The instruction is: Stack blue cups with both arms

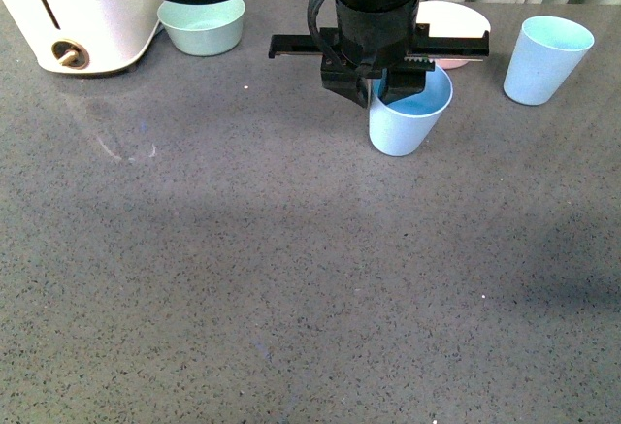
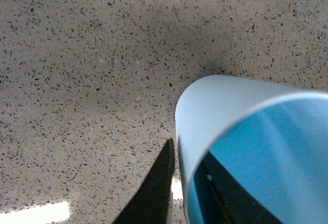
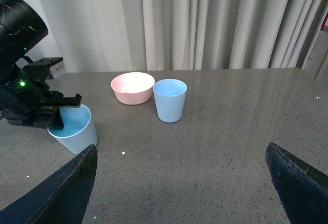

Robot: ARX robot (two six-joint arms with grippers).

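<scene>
My left gripper (image 1: 390,82) is shut on the rim of one pale blue cup (image 1: 409,121), with one finger inside and one outside. The cup rests on the grey table. In the left wrist view the cup (image 2: 241,126) fills the lower right beside my outer finger (image 2: 154,193). The second blue cup (image 1: 544,59) stands upright at the far right; it also shows in the right wrist view (image 3: 169,100). My right gripper (image 3: 182,183) is open and empty, well short of both cups, and is out of the front view. The held cup (image 3: 74,129) shows there too.
A pink bowl (image 3: 132,87) sits right beside the standing cup, behind my left gripper (image 3: 31,106). A sage-green bowl (image 1: 202,22) and a white toaster (image 1: 82,7) stand at the back left. Curtains hang behind the table's far edge.
</scene>
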